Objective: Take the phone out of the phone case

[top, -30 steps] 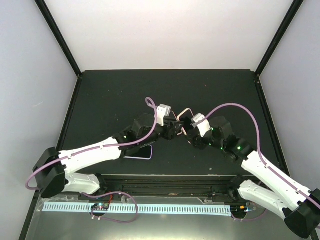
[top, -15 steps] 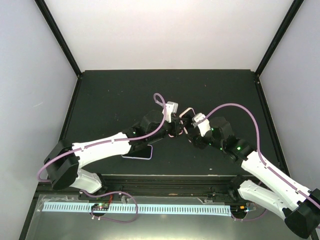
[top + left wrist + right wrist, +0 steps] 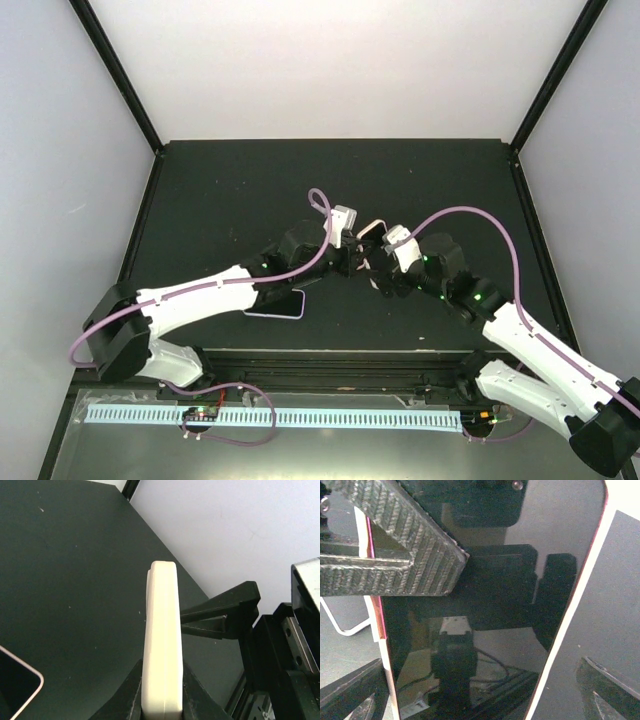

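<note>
The phone in its cream case [image 3: 371, 229] is held up off the black table [image 3: 220, 190] between both arms at the centre. In the left wrist view the case [image 3: 161, 625] stands edge-on, and my left gripper [image 3: 161, 680] is shut on its lower end. In the right wrist view the glossy black screen [image 3: 485, 605] with a pale pink-white rim fills the frame. My right gripper [image 3: 480, 680] is open, with one finger [image 3: 355, 690] at the screen's left edge and the other [image 3: 610, 690] clear of its right edge. It sits at the case in the top view [image 3: 382, 272].
A flat dark slab with a pale rim [image 3: 277, 304] lies on the table near the front edge under the left arm; its corner shows in the left wrist view [image 3: 17, 690]. Purple cables loop over both wrists. Black frame posts stand at the table's back corners.
My left wrist has moved right and slightly back, closing on the case at the right gripper. The right arm has shifted only a little.
</note>
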You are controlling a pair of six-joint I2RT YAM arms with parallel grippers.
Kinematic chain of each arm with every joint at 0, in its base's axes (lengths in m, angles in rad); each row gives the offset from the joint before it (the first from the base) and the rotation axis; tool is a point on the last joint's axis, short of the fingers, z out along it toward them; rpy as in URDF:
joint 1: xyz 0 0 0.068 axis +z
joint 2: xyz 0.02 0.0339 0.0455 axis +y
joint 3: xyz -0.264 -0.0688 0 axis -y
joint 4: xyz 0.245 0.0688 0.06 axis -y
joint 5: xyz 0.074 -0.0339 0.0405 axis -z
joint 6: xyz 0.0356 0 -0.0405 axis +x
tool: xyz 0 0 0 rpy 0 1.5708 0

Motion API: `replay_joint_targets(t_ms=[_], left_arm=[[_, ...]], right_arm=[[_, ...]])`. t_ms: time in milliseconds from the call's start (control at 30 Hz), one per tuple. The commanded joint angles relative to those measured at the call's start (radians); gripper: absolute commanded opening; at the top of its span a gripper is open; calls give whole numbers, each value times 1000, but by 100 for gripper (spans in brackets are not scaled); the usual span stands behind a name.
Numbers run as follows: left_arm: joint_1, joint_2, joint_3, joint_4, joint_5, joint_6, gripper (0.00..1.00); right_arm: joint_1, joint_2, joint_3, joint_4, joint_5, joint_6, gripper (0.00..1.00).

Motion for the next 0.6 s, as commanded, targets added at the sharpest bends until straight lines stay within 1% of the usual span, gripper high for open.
replay_joint_targets(t_ms=[0, 67, 200, 233, 300, 333, 367, 433, 500, 567], left_arm=[[34, -106, 73, -100, 56, 118, 2], [65, -159, 85, -161, 115, 171, 2], [132, -241, 124, -269, 312, 307, 2], [144, -253, 150, -320, 359, 344, 1], [162, -276, 184, -391, 408, 423, 2], [169, -291, 190, -410, 432, 451, 2], [179, -306, 189, -416, 470, 472, 2], [199, -337, 169, -399, 557, 495, 1], [211, -362, 139, -362, 639, 502, 2], [218, -382, 106, -317, 693, 501, 2]], right_arm=[[-1, -7, 19, 35, -39, -15, 100], [-2, -10, 25, 26, -65, -23, 100], [-4, -33, 61, -8, -126, -44, 100], [-6, -41, 80, -26, -163, -55, 100], [-9, -40, 140, -97, -269, -93, 100], [-10, -31, 175, -138, -356, -114, 100], [-10, -21, 205, -191, -423, -135, 100], [-10, 1, 247, -241, -553, -160, 98], [-11, 23, 270, -263, -666, -164, 94], [-11, 52, 285, -269, -745, -172, 89]])
